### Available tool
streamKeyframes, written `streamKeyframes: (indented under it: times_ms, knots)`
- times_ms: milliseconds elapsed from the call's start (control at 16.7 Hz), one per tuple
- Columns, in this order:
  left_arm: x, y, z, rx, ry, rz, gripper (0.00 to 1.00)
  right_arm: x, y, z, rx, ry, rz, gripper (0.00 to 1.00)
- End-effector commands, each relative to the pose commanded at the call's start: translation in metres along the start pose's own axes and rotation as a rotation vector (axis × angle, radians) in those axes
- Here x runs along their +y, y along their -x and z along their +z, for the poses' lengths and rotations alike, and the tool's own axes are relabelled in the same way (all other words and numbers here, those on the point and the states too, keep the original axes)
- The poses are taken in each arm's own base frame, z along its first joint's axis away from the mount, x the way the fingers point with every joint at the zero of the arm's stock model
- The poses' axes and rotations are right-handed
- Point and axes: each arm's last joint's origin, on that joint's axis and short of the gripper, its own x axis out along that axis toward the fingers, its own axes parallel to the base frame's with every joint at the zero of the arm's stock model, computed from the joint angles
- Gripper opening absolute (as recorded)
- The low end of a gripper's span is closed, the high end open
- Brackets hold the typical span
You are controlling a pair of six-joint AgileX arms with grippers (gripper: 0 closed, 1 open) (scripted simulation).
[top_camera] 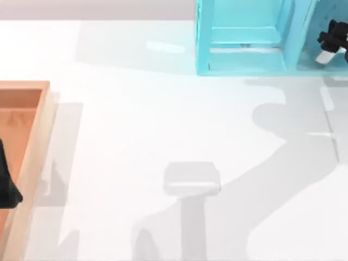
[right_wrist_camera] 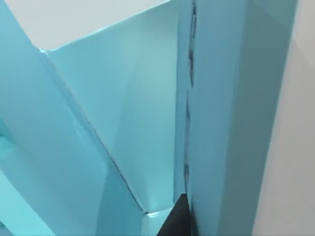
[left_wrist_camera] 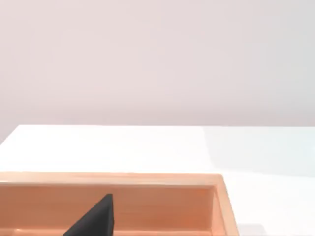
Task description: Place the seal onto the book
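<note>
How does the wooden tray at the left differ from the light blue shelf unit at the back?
The wooden tray is tan and lies low and open-topped at the table's left edge; the shelf unit is light cyan and stands at the back right, split into compartments. The left hand is over the tray, while the right hand is at the shelf unit. Both rest on the white table.
</note>
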Motion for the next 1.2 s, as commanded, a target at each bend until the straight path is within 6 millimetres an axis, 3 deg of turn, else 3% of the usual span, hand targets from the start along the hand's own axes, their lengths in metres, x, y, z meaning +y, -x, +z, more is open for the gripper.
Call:
streamKeyframes:
  times_ms: [180, 360, 540, 720, 960, 1200]
  knots:
    - [0.000, 0.000, 0.000, 0.000, 0.000, 0.000, 1.00, 0.010, 0.012, 0.023, 0.003, 0.003, 0.001, 0.00]
    - [0.000, 0.000, 0.000, 0.000, 0.000, 0.000, 1.00, 0.029, 0.041, 0.062, 0.006, 0.010, 0.007, 0.00]
    - [0.000, 0.000, 0.000, 0.000, 0.000, 0.000, 1.00, 0.052, 0.088, 0.106, -0.003, 0.016, 0.015, 0.00]
    - [0.000, 0.000, 0.000, 0.000, 0.000, 0.000, 1.00, 0.070, 0.143, 0.138, -0.017, 0.016, 0.018, 0.00]
    - [0.000, 0.000, 0.000, 0.000, 0.000, 0.000, 1.00, 0.080, 0.201, 0.151, -0.014, 0.007, 0.010, 0.00]
    - [0.000, 0.000, 0.000, 0.000, 0.000, 0.000, 1.00, 0.081, 0.222, 0.149, 0.001, 0.000, 0.000, 0.00]
